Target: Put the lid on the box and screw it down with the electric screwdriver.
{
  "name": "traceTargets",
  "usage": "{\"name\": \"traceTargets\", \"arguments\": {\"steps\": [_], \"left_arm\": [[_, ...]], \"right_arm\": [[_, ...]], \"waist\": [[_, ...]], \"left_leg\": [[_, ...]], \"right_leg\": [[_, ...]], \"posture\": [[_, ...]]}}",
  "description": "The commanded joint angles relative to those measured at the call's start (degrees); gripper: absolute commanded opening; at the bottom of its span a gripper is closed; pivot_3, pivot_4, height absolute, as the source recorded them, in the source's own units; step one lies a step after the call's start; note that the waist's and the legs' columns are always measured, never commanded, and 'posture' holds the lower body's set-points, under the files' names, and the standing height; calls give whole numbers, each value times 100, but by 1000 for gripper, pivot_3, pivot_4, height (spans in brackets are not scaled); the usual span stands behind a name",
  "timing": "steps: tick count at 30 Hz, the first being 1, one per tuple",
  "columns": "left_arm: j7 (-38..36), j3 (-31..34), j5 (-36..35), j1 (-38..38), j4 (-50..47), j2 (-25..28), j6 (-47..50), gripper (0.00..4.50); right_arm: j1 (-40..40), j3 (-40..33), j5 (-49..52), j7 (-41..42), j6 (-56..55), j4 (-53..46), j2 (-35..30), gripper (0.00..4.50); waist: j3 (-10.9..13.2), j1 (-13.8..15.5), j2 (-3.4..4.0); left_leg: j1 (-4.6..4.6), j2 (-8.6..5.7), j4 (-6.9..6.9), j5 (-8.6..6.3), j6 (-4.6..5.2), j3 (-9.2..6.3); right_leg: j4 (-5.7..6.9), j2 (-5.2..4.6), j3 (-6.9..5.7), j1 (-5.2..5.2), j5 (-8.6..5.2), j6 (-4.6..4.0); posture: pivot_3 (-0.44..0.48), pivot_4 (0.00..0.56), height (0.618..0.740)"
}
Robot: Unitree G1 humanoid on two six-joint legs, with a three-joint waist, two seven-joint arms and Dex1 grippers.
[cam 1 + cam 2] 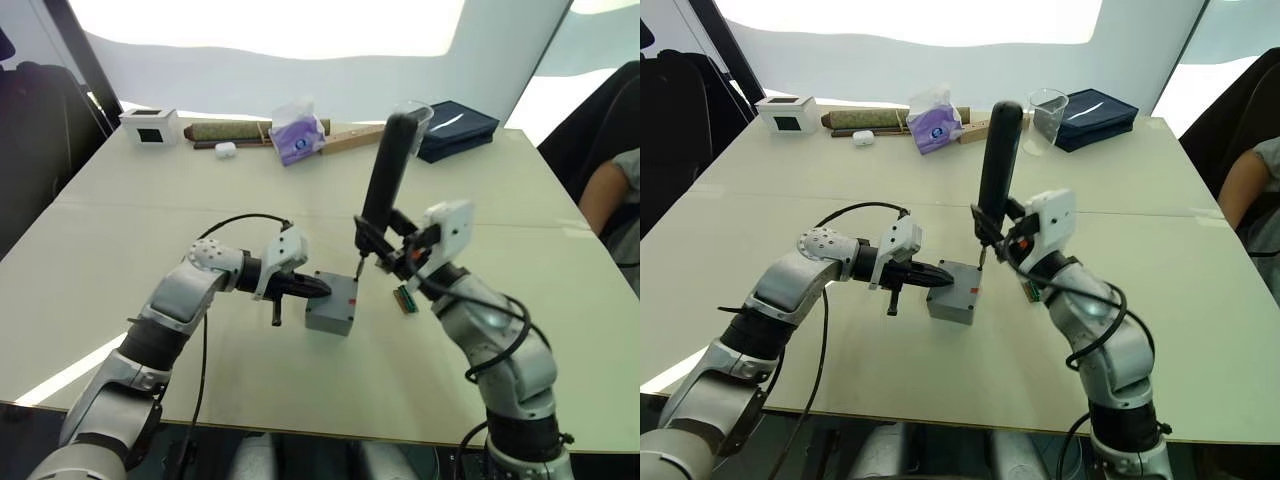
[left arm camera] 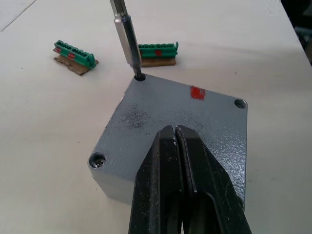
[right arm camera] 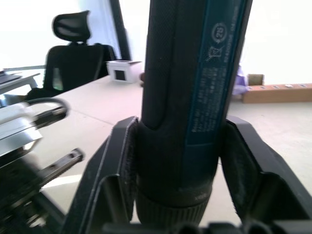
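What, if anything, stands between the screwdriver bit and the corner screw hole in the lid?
Nothing visible. The bit already sits in the corner hole of the lid. The left end effector, shut, rests on the lid away from that corner; the green strips lie on the table beyond.

Silver-grey robot arms with black joints and black two-finger grippers

Left gripper (image 1: 318, 288) has slim tapered black fingers; right gripper (image 3: 178, 161) has broad padded black fingers. White wrist housings, looping black cables, and a perforated round cap on the left elbow.
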Motion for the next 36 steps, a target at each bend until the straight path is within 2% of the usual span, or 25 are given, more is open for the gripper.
{"name": "traceTargets", "arguments": {"steps": [1, 4, 5, 7, 8, 11, 13, 18, 29, 31, 33, 35, 36], "left_arm": [[265, 625, -512, -151, 40, -194, 294, 0], [264, 955, -899, -415, -45, -167, 707, 0], [154, 953, -990, -492, -144, -61, 846, 0], [42, 927, -1086, -550, -277, 71, 995, 0], [-5, 893, -1105, -539, -360, 141, 1012, 0], [-448, 341, -664, -428, -957, 767, 631, 0], [-541, 202, -634, -312, -1223, 920, 519, 0], [-428, 201, -826, -114, -1623, 923, 703, 0], [-2, 302, -915, 244, -1861, 811, 868, 0], [26, 371, -972, 259, -1807, 831, 913, 0], [73, 430, -1019, 261, -1746, 837, 937, 0], [103, 552, -1055, 253, -1597, 878, 953, 0], [87, 573, -965, 258, -1512, 981, 875, 0]], "right_arm": [[-1212, -1441, 1769, -945, 1056, -351, -578, 1873], [-1739, -2100, 3426, -1568, 2598, 427, -1738, 1873], [-1769, -2159, 3744, -1659, 3206, 748, -2238, 1873], [-1753, -2144, 4286, -1922, 3773, 1129, -2837, 1873], [-1693, -2126, 4372, -1966, 3895, 1152, -3043, 1873], [-774, -2211, 4514, -1880, 4950, 1819, -3723, 1873], [-186, -2168, 4283, -1910, 5120, 1931, -3745, 1873], [470, -1947, 4146, -1597, 5177, 2115, -3792, 1873], [132, -1146, 3101, -920, 5051, 2792, -3749, 1873], [98, -1103, 2911, -797, 5031, 2754, -3740, 2863], [79, -1081, 2742, -662, 5017, 2705, -3738, 3414], [52, -1074, 2570, -526, 4912, 2575, -3769, 4180], [125, -965, 2384, -277, 4537, 2283, -3916, 4456]], "waist": [[13, 17, -1], [14, 58, -2], [14, 59, -2], [14, 53, -2], [15, 38, 0], [20, 11, 2], [20, 13, 3], [34, -28, 35], [35, 8, 34], [35, 7, 34], [35, 7, 34], [35, 7, 34], [35, 7, 34]], "left_leg": [[-3, 0, -2, 0, 0, -2], [-13, 5, -16, 0, 0, -23], [-14, 7, -19, -1, 1, -28], [-16, 5, -22, -3, 6, -24], [-16, 4, -24, -4, 7, -22], [-28, -4, -23, -7, 12, -9], [-33, -2, -24, -8, 14, -9], [-66, -4, -6, -7, 14, 11], [-79, -4, -5, -6, 13, 13], [-78, -4, -5, -6, 12, 12], [-79, -4, -4, -6, 12, 12], [-78, -4, -5, -6, 12, 12], [-78, -4, -5, -6, 12, 11]], "right_leg": [[-1, -2, -2, -3, 0, 0], [-9, -2, -23, -5, -3, -4], [-18, -2, -31, -2, -7, -12], [-29, -2, -31, 0, -9, -16], [-31, -1, -28, 0, -9, -16], [-32, 2, -12, -14, -9, -15], [-37, 5, -12, -19, -9, -15], [-11, 8, 7, -67, -6, -10], [-9, 14, 9, -86, -5, -8], [-9, 14, 8, -85, -5, -8], [-9, 14, 8, -85, -5, -8], [-9, 14, 7, -84, -5, -8], [-9, 14, 6, -84, -5, -8]], "posture": [[0, 150, 740], [0, 150, 740], [0, 150, 740], [0, 150, 740], [0, 150, 740], [0, 150, 740], [0, 150, 740], [0, 150, 740], [0, 150, 740], [0, 150, 740], [0, 150, 740], [0, 150, 740], [0, 150, 740]]}}
